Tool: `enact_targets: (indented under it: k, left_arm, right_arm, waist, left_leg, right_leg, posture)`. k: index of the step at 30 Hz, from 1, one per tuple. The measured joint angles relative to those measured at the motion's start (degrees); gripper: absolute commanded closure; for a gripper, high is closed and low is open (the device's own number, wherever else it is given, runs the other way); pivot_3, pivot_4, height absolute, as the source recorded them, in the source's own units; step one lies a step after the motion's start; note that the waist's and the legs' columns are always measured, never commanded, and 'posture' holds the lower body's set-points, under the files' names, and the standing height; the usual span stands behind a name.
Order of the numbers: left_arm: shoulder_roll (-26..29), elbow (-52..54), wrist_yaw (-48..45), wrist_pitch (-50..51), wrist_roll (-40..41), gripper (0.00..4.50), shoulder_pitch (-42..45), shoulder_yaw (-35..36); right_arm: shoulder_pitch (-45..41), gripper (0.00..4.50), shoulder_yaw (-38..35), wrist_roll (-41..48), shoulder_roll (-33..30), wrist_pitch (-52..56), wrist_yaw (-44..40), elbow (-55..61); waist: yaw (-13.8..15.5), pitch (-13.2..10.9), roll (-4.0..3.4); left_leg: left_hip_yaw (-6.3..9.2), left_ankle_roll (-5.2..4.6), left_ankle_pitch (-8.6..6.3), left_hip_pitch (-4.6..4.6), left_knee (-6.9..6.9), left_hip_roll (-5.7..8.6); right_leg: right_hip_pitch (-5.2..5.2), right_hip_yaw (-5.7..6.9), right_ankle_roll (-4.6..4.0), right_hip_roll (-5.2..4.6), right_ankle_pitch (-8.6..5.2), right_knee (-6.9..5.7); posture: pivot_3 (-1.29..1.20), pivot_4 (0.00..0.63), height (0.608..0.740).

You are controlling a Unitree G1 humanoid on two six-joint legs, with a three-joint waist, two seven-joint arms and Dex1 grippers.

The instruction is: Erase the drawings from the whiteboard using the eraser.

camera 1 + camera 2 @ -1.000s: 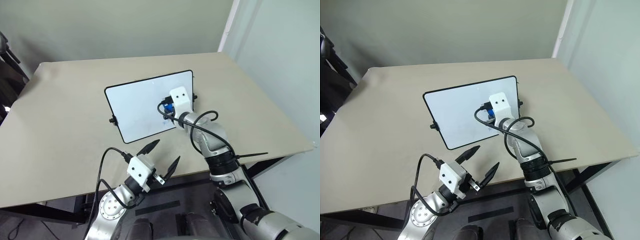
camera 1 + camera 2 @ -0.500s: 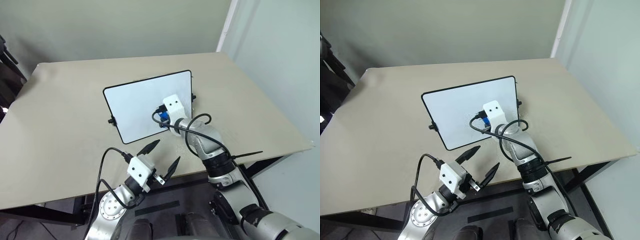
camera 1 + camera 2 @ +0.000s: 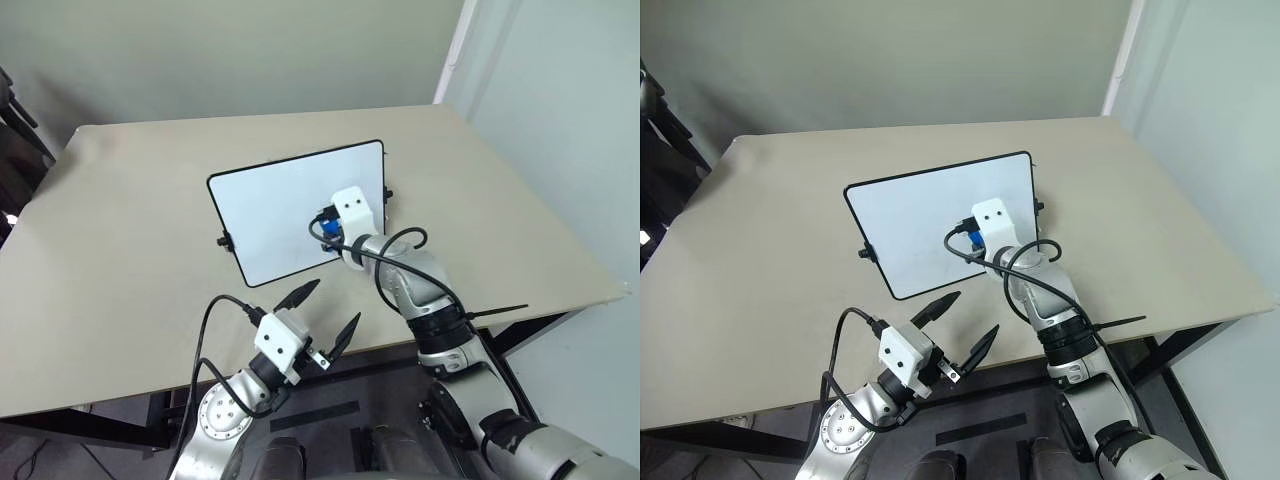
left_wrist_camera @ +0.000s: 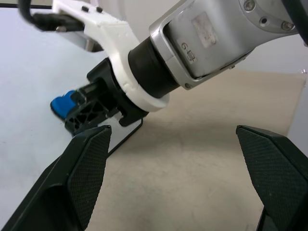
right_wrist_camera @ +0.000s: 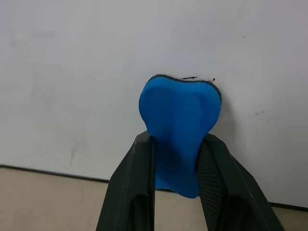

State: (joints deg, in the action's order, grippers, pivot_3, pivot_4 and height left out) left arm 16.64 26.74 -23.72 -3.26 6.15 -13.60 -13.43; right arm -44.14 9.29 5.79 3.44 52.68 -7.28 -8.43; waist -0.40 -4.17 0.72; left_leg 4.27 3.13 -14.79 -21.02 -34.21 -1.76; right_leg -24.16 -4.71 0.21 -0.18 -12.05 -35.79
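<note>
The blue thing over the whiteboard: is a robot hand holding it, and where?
Yes. The right gripper pinches the eraser by its lower sides; the left gripper holds nothing.

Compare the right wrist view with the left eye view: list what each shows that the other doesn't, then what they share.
Right wrist view alone: the eraser's tip pressed flat against the board, squeezed between the right gripper's fingers, with tiny dark specks at its far edge. Left eye view alone: the whole whiteboard on the tan table, and the left gripper open near the table's front edge. Both: eraser, right gripper, white board surface.
</note>
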Motion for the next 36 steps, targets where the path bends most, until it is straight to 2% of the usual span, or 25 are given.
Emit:
enact_targets:
  k: [5,9,13,17,25,29,31,36]
  left_arm:
    - [0.1,0.0,-0.1,0.1,0.2,0.00,0.0,0.1]
    - [0.2,0.1,-0.1,0.2,0.6,0.00,0.0,0.0]
    - [0.3,0.3,-0.1,0.5,0.8,0.00,-0.1,0.0]
    - [0.3,0.3,-0.1,0.8,0.8,0.00,0.0,0.0]
    - [0.3,0.4,-0.1,0.9,0.8,0.00,0.0,0.0]
    - [0.3,0.4,-0.1,0.9,0.9,0.00,0.0,0.0]
    - [0.3,0.4,-0.1,0.9,0.8,0.00,0.0,0.0]
    - [0.2,0.4,0.0,0.9,0.8,0.00,0.0,-0.1]
  right_arm:
    - [0.0,3.34,0.8,0.0,-0.2,0.0,-0.3,0.4]
    - [1.3,3.34,5.7,0.4,-2.6,5.4,-4.8,2.2]
    - [1.9,3.34,6.5,2.1,-3.6,10.0,-7.7,4.1]
    - [0.0,3.34,4.7,3.5,-3.7,13.2,-8.5,4.8]
    - [-5.4,3.34,-4.1,6.5,-5.7,19.1,-9.2,-1.9]
    - [-7.0,3.34,-4.7,7.1,-7.7,21.5,-10.4,-5.2]
    - [-7.7,3.34,-4.4,7.6,-8.1,22.2,-11.2,-6.1]
    - [-8.4,3.34,-3.1,7.8,-8.1,22.8,-12.4,-7.0]
  waist:
    - [-0.1,0.0,0.02]
    - [0.1,0.0,0.04]
    - [0.4,0.1,0.08]
    - [0.5,0.1,0.08]
    - [0.6,0.1,0.06]
    - [0.6,0.1,0.09]
    - [0.6,0.1,0.06]
    - [0.5,0.1,0.01]
  left_leg:
    - [0.00,0.00,0.00,0.03,0.00,0.00]
    - [0.00,0.00,0.00,0.03,-0.01,0.00]
    - [-0.02,-0.09,0.08,0.00,-0.08,0.00]
    - [-0.02,-0.56,0.34,0.02,-0.10,0.00]
    - [-0.01,-0.30,-0.17,0.01,-0.11,0.00]
    - [-0.04,-0.40,-0.11,-0.02,-0.13,0.01]
    - [-0.04,-0.85,0.16,0.01,-0.13,0.00]
    - [-0.01,-0.88,0.17,0.03,-0.09,-0.01]
  right_leg:
    - [-0.01,0.00,-0.01,0.00,0.01,-0.01]
    - [0.02,0.01,0.02,0.02,-0.01,-0.01]
    - [0.07,0.01,0.17,0.01,-0.10,0.01]
    - [0.12,0.01,0.24,0.01,-0.15,0.11]
    - [0.08,0.01,0.07,0.00,-0.05,0.43]
    - [0.18,0.01,-0.02,0.01,0.02,0.42]
    - [0.17,0.01,-0.02,0.02,0.02,0.39]
    - [0.15,0.01,-0.02,0.07,0.02,0.40]
  posture:
    - [0.00,0.150,0.730]
    - [0.00,0.150,0.730]
    - [0.00,0.150,0.730]
    - [0.00,0.150,0.730]
    - [0.00,0.150,0.730]
    - [0.00,0.150,0.730]
    - [0.00,0.150,0.730]
    - [0.00,0.150,0.730]
